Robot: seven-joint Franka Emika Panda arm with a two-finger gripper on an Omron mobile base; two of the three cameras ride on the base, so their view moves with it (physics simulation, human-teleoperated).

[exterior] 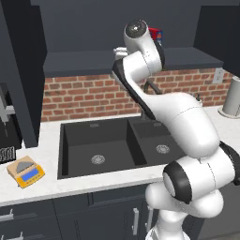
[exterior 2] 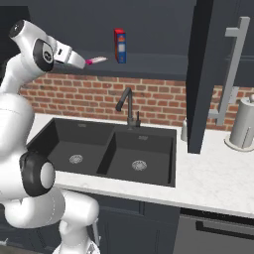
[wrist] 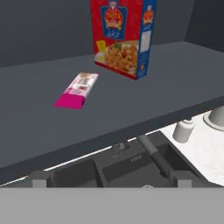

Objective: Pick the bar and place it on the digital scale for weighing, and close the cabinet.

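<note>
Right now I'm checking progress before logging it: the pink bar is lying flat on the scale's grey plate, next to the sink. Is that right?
Not quite. The bar is lying flat, but on the cabinet shelf beside the cereal box, as the hand view shows. The left base view shows the digital scale next to the sink with its plate bare.

cereal box (exterior: pixel 156 34) mostly behind arm, cabinet door (exterior 2: pixel 202 74) cropped, perhaps open

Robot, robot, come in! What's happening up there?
Pincer open, empty. Bar flat on cabinet shelf, untouched. Cereal box stands beside it, apart.
</note>
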